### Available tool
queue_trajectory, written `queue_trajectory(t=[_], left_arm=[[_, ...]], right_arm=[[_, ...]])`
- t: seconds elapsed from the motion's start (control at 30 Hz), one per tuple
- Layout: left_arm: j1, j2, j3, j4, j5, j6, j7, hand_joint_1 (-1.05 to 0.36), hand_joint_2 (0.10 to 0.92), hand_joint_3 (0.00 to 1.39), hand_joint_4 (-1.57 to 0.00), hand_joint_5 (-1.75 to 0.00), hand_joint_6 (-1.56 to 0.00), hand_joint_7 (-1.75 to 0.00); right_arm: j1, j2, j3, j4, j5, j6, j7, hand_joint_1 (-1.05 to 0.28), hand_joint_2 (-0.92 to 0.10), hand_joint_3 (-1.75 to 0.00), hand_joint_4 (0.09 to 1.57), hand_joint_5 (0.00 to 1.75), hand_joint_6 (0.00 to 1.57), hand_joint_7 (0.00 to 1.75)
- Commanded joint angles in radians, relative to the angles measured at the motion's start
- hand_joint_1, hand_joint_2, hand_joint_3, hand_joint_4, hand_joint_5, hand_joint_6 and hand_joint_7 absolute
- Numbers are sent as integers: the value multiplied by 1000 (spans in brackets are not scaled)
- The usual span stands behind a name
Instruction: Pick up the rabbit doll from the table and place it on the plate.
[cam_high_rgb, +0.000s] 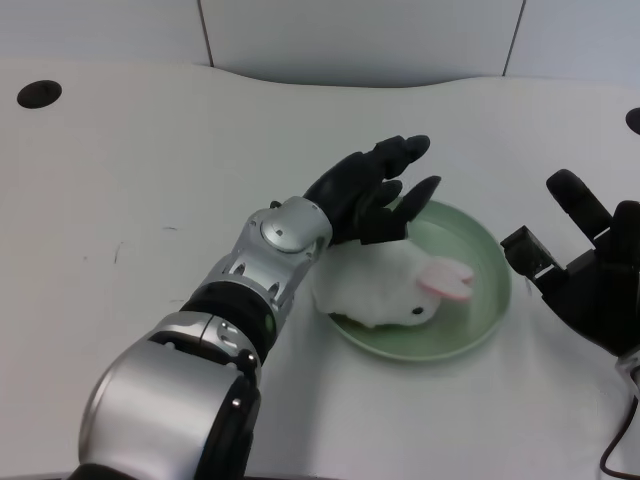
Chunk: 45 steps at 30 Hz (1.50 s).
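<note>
Pale green plate (480, 300) on the white table (150, 180), with the white rabbit doll (385, 290) lying on it, pink ear toward the plate's right side and the face turned toward the camera. The doll's rear end laps over the plate's left rim, so it sits mostly but not wholly inside. Left hand (375, 195) is poised above and just behind the doll, fingers extended and spread, pointing away from the robot; nothing is between them. Whether the lowest fingers touch the doll's back cannot be told, since the hand overlaps it from this angle. Judgement: the placing looks essentially done and the step in hand is the release and withdrawal. To do it well, the hand should keep its fingers apart and lift straight up before pulling back toward the robot's left, so no fingertip catches the soft fabric and drags the doll off the rim. The overhang on the left is the weak spot; a sideways sweep there could tip the doll onto the table. A plush body will likely sag and settle rather than roll, which helps. Right hand (590, 270) hovers just beside the plate's right edge, clear of it.
</note>
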Motion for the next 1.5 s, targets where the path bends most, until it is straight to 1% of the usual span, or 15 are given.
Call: queue_trajectory(t=[0.03, 0.17, 0.27, 0.5, 0.73, 0.83, 0.9, 0.93, 1.1, 1.27, 1.3, 1.33, 1.4, 1.47, 1.5], left_arm=[[-41, -4, 111, -18, -118, 33, -96, -1048, 921, 846, 1, 1, 1, 1], [-60, 6, 154, -26, -166, 41, -145, -1048, 921, 833, 1, 1, 1, 1], [-67, 29, 192, -39, -212, 30, -216, -1048, 921, 827, 1, 1, 1, 1], [-43, 98, 262, -78, -323, 33, -435, -1048, 921, 824, 1, 1, 1, 1], [49, 173, 270, -123, -371, 31, -566, -1048, 921, 836, -44, -23, 1, 1], [128, 212, 275, -150, -392, 15, -612, -1048, 921, 827, -63, -33, -9, -4], [165, 228, 286, -160, -414, 31, -640, -1048, 921, 819, -62, -33, -6, -3], [189, 239, 295, -160, -427, 39, -650, -1048, 921, 817, -59, -32, -3, -1], [266, 267, 351, -150, -490, 103, -640, -1048, 921, 796, -31, -17, 1, 1], [275, 269, 353, -159, -499, 117, -640, -1048, 921, 778, -34, -18, 1, 1], [332, 272, 390, -159, -536, 127, -649, -1048, 921, 769, -97, -53, -45, -20], [375, 275, 417, -160, -564, 135, -656, -1048, 921, 753, -228, -126, -139, -59], [450, 276, 457, -179, -610, 152, -646, -1027, 921, 706, -391, -249, -276, -94], [490, 274, 465, -213, -629, 172, -630, -1009, 921, 680, -385, -439, -362, -54], [508, 273, 467, -232, -634, 183, -623, -985, 921, 669, -343, -714, -446, -53]], right_arm=[[8, -3, -3, -1, 7, -5, 0, -664, -921, -350, 618, 1746, 726, 1404], [7, -2, -3, -3, 7, 1, -5, -662, -921, -358, 611, 1746, 725, 1402], [7, -6, -1, -2, 3, 0, -6, -665, -921, -364, 601, 1746, 722, 1395], [3, -17, 2, 10, -1, 6, 2, -668, -921, -361, 596, 1746, 723, 1402], [2, -22, 1, 9, 0, 16, -9, -660, -921, -339, 619, 1746, 727, 1424], [4, -22, 4, 7, -5, 9, -16, -664, -921, -348, 625, 1746, 727, 1428], [2, -25, 3, 10, -4, 16, -17, -662, -921, -348, 625, 1746, 726, 1437], [1, -27, 4, 11, -5, 18, -23, -662, -921, -347, 624, 1746, 724, 1441], [-2, -32, 3, 21, -9, 18, -37, -659, -921, -356, 627, 1746, 712, 1459], [-3, -32, 1, 22, -11, 17, -38, -659, -921, -363, 626, 1746, 706, 1466], [-6, -35, 2, 27, -15, 14, -44, -662, -921, -362, 625, 1746, 705, 1468], [-7, -37, 3, 31, -19, 11, -47, -666, -921, -360, 624, 1746, 704, 1472], [-12, -43, 3, 41, -24, 5, -49, -669, -921, -355, 620, 1746, 691, 1499], [-16, -47, 2, 50, -23, 7, -44, -669, -921, -354, 618, 1746, 683, 1514], [-18, -48, 1, 54, -21, 9, -42, -661, -921, -347, 619, 1746, 678, 1511]])
